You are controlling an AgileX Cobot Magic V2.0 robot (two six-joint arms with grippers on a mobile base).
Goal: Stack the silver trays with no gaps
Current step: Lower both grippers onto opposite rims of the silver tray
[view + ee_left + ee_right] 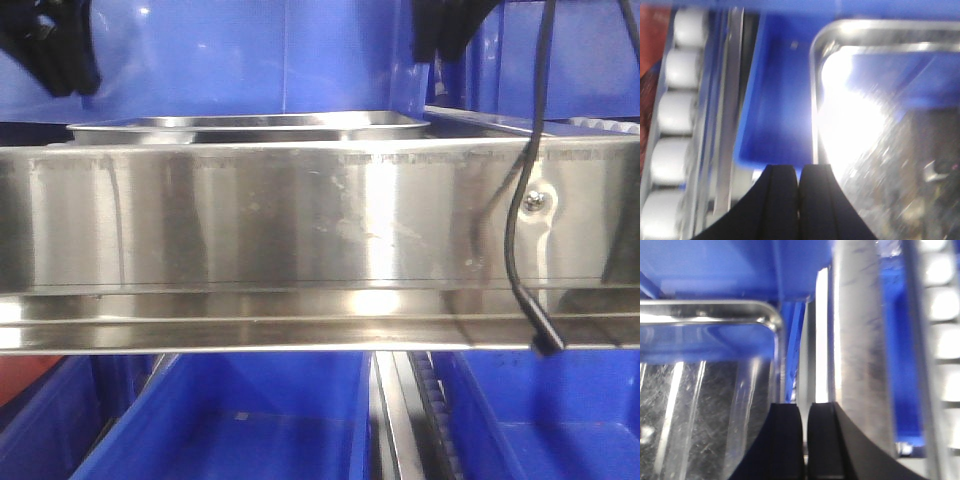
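A silver tray point(250, 126) lies behind the long steel rail, with only its rim and upper wall showing in the front view. My left gripper point(62, 80) hangs above the tray's left end and my right gripper point(440, 45) above its right end. In the left wrist view the left gripper point(799, 169) is shut with nothing between its fingers, just left of the tray's point(875, 130) left rim. In the right wrist view the right gripper point(805, 407) is shut but for a thin slit, just right of the tray's point(705, 405) right rim.
A wide steel rail point(300, 240) with a screw spans the front view and hides the shelf behind it. A black cable point(515, 230) hangs across its right part. Blue bins point(250, 420) sit below and behind. White rollers point(672, 115) line the left side, and more rollers point(942, 305) the right.
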